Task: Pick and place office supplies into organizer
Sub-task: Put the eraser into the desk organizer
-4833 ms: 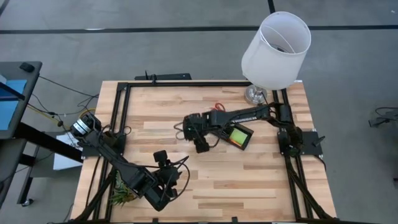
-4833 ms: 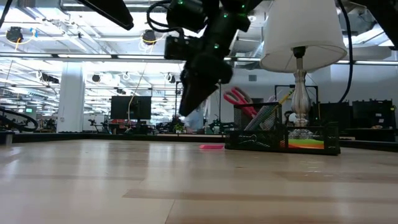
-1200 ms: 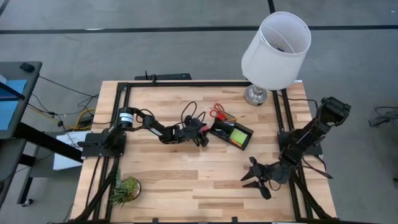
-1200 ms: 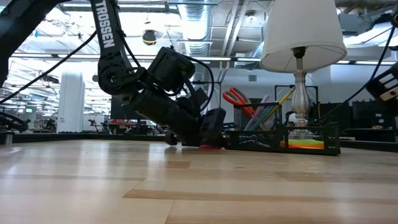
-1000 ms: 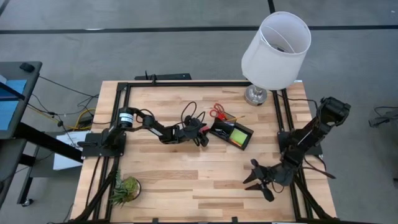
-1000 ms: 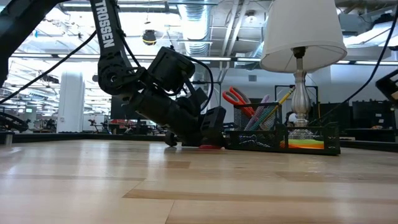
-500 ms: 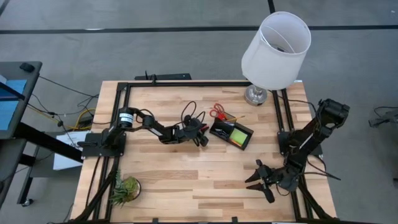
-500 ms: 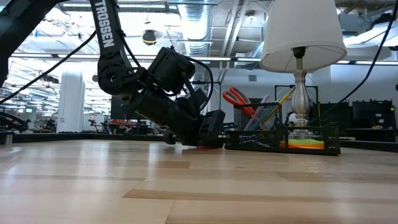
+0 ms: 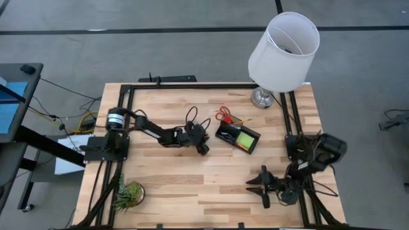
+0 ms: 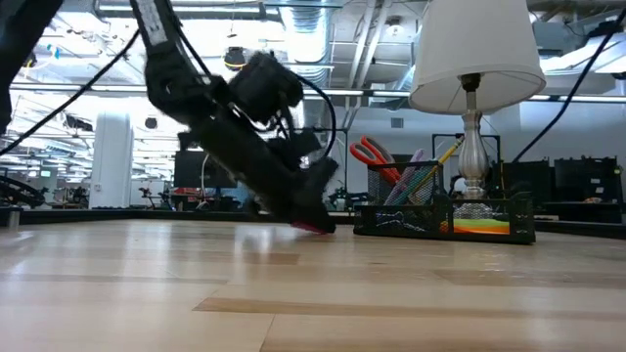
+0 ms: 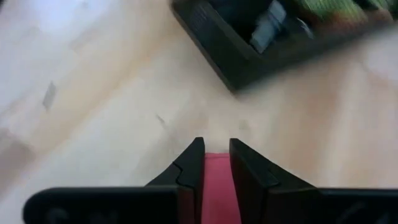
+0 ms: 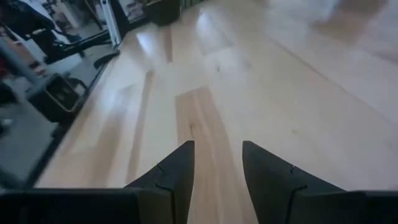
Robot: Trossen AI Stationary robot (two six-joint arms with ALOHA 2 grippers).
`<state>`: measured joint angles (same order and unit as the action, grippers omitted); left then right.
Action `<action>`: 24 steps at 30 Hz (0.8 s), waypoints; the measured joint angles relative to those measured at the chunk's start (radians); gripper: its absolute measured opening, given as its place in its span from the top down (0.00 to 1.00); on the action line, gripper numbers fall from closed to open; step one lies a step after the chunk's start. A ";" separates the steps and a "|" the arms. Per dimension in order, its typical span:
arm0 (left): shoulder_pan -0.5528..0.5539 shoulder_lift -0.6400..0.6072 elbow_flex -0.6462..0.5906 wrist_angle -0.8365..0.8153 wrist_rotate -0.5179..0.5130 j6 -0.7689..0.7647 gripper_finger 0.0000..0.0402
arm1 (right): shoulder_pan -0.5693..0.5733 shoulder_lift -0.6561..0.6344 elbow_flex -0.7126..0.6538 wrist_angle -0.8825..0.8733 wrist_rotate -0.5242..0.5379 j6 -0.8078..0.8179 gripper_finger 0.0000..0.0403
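Observation:
The black organizer stands right of the table's middle, seen also in the low view and in the left wrist view. It holds red-handled scissors, pens and pencils upright, and a lime green sticky-note pad. My left gripper is just left of the organizer, shut on the pink eraser. My right gripper hovers open near the table's near right corner, with nothing between its fingers. My left gripper pinches the pink eraser between its two fingers, which lie on its two opposite sides. The fingers slant down from the table's left. The eraser's far end stops just short of the fingertips, just above the table top.
A white-shaded lamp stands at the far right corner behind the organizer. A small green plant sits at the near left corner. Bare wood lies between the two grippers.
My left gripper has come down near the organizer and shut on the pink eraser. My right arm has folded down lower at the right edge; its gripper stays open.

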<state>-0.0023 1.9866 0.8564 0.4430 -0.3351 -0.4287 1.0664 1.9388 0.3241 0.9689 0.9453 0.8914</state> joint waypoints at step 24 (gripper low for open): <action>-0.001 0.145 0.404 0.030 0.117 0.533 0.89 | -0.069 0.191 0.223 0.086 -0.066 -0.320 0.68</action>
<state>-0.0030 2.1319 1.2609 0.4727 -0.2178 0.1045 0.9971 2.1300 0.5472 1.0551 0.8795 0.5713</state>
